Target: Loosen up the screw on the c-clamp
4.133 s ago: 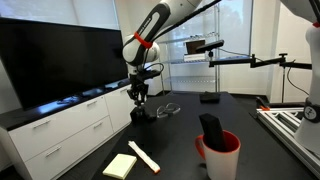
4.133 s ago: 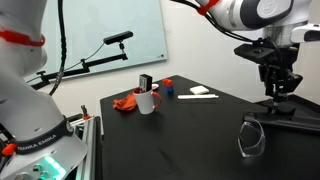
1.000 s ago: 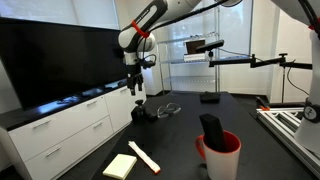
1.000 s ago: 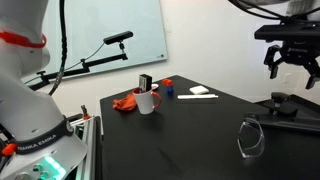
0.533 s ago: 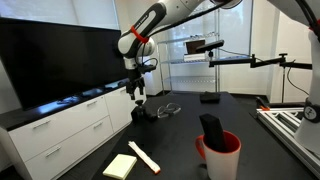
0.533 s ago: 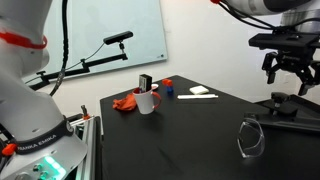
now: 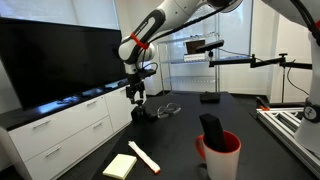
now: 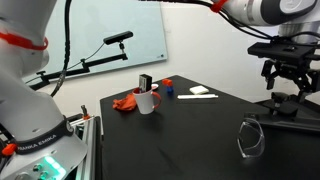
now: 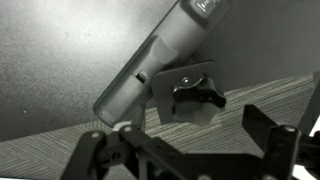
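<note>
In an exterior view the gripper [image 7: 136, 96] hangs fingers-down at 12 o'clock of the c-clamp [image 7: 141, 114], just above it; contact cannot be told; the clamp sits near the black table's [image 7: 180, 135] edge; clear safety glasses [image 7: 169, 109] lie at its 3 o'clock; a red-lined white mug [image 7: 221, 155] holding a black object [image 7: 211, 128] stands at 4 o'clock; a yellow pad [image 7: 119, 166] and a pale stick [image 7: 144, 157] lie at 6 o'clock.
</note>
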